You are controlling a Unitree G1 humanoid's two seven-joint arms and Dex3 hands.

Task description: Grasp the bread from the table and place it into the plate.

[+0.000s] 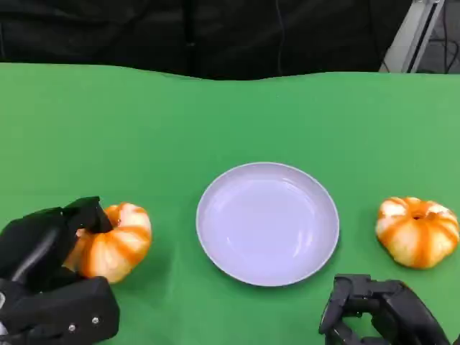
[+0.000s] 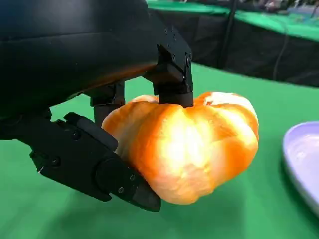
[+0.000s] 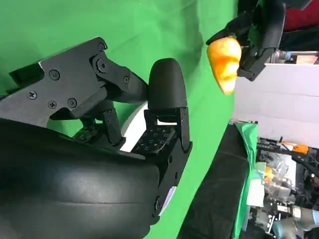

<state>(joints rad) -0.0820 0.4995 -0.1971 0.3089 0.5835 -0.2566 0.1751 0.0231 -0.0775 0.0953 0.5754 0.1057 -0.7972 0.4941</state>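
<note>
Now left hand (image 1: pixel 50 266) clamps bread (image 1: pixel 115 241) beside plate (image 1: pixel 267 223); right hand (image 1: pixel 381 313) curled, holding nothing.

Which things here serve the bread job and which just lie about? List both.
Job:
- orange pumpkin-shaped bread gripped by the left hand
- round pale lilac plate
- left hand

Lying about:
- second orange pumpkin-shaped bread, beyond the right hand
- green table

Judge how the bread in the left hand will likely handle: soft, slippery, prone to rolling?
The bread, gripped by the left hand, keeps its lobed shape, so it is probably firm. Its glossy crust may slip. Its rounded form could roll on the plate.
</note>
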